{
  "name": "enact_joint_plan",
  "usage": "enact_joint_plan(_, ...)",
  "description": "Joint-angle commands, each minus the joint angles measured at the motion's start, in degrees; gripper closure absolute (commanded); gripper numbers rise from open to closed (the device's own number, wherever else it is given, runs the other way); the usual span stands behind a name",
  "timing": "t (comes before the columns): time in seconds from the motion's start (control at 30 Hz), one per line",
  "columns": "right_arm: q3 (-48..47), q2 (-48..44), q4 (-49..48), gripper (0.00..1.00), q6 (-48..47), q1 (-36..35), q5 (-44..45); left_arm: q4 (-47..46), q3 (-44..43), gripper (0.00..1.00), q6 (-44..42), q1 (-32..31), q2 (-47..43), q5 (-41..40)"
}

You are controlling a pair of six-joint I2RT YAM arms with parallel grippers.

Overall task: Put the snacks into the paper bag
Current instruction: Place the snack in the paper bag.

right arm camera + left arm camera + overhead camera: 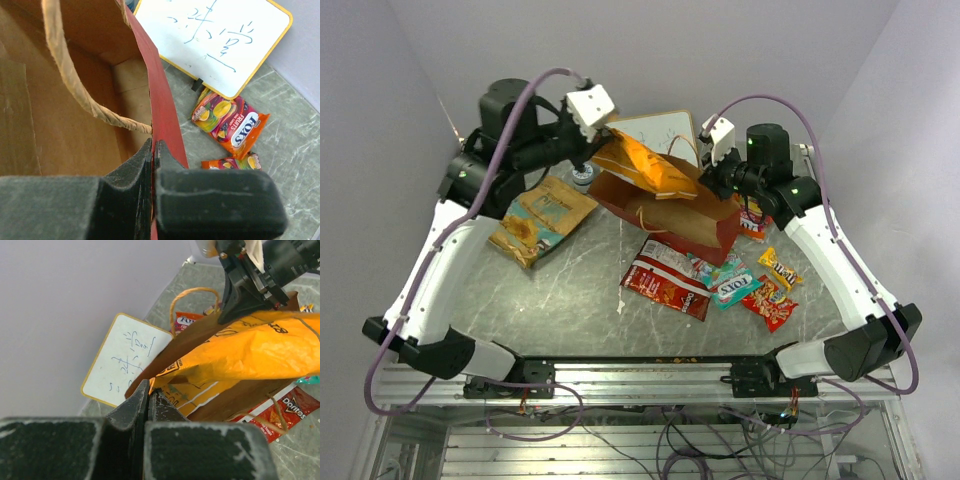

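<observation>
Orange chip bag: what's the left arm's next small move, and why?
Probably push the orange chip bag deeper into the paper bag before letting go. The left fingers are shut on its corner, most of it sticks out of the mouth, and the right fingers pinch the red rim.

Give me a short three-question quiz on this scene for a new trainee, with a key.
1. True or false: the right gripper is pinching the paper bag by its rim.
2. What is the left gripper shut on? A) the orange packet B) a cup C) a sponge
3. Fill in: the red Doritos bag lies on the ____.
Key: 1 true; 2 A; 3 table.
</observation>
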State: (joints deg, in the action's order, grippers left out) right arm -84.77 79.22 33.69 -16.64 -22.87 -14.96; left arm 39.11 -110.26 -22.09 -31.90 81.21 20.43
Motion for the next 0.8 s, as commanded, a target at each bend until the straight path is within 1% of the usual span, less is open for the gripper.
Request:
enact_joint_plan(0.0, -2.4, 0.7, -1.5, 1.00, 1.7, 0.4, 0.2, -1.5, -2.7, 0.93, -3.9, -6.6, 1.1, -12.7)
enact_joint_plan(0.13, -3.0, 1.5, -1.1, 1.00, 2.3, 0.4, 0.7, -0.5, -2.4, 0.93, -6.6, -11.3, 2.6, -17.9)
enact_joint_plan(0.23, -3.6, 2.1, -1.0, 1.00, 2.7, 0.4, 1.9, 0.5, -2.3, 0.93, -10.4, -14.4, 3.6, -21.9)
enact_joint_plan(0.37, -4.0, 2.7, -1.1, 1.00, 3.1, 0.5, 2.3, 2.3, -2.2, 0.93, -14.0, -17.0, 4.4, -24.3)
enact_joint_plan(0.53, -4.3, 3.2, -1.1, 1.00, 3.6, 0.8, 1.7, 2.6, -1.7, 0.93, -15.2, -19.8, 5.8, -27.2)
enact_joint_plan(0.67, -3.7, 2.6, -1.5, 1.00, 3.5, 1.3, 1.4, 2.9, -1.9, 0.93, -15.4, -20.9, 6.7, -26.7)
enact_joint_plan(0.77, -3.1, 2.1, -1.8, 1.00, 3.8, 1.9, 0.9, 4.2, -3.3, 0.93, -14.6, -20.9, 7.4, -22.7)
